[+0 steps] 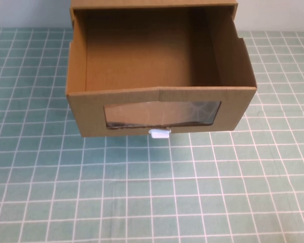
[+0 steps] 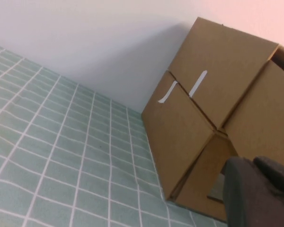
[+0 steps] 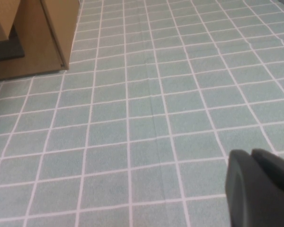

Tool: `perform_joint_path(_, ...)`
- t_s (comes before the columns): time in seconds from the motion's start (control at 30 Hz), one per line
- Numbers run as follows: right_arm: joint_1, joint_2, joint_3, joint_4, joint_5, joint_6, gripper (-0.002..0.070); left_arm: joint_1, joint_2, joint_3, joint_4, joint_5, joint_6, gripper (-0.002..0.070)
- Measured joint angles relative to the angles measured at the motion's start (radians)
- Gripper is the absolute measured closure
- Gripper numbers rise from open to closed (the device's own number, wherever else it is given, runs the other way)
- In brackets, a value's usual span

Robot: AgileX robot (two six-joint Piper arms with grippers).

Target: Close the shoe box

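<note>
Neither gripper shows in the high view. Left gripper (image 2: 260, 189) and right gripper (image 3: 260, 187) hang low over the mat (image 1: 152, 192), holding nothing; jaw opening cannot be told. Box (image 1: 159, 109) sits at 12 o'clock, drawer pulled out toward 6, tab (image 1: 160, 133) nearest. Closing means pushing toward 12; left looks nearer.

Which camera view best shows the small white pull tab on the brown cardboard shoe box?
The high view: the small white pull tab sits below the clear plastic window of the pulled-out brown cardboard shoe box. The left wrist view, left gripper in its corner, shows only the box's side; the right wrist view, right gripper, a corner. Neither shows the tab.
</note>
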Motion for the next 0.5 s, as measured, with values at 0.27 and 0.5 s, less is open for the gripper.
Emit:
perform_joint_path(0.27,0.0,0.0,0.0,0.0,0.0,0.0,0.0689,0.0,0.013,-0.044,-0.005,0.065,-0.002,0.068)
perform_joint_path(0.5,0.0,0.0,0.0,0.0,0.0,0.0,0.0689,0.0,0.378,-0.438,0.008,0.371,0.12,0.068)
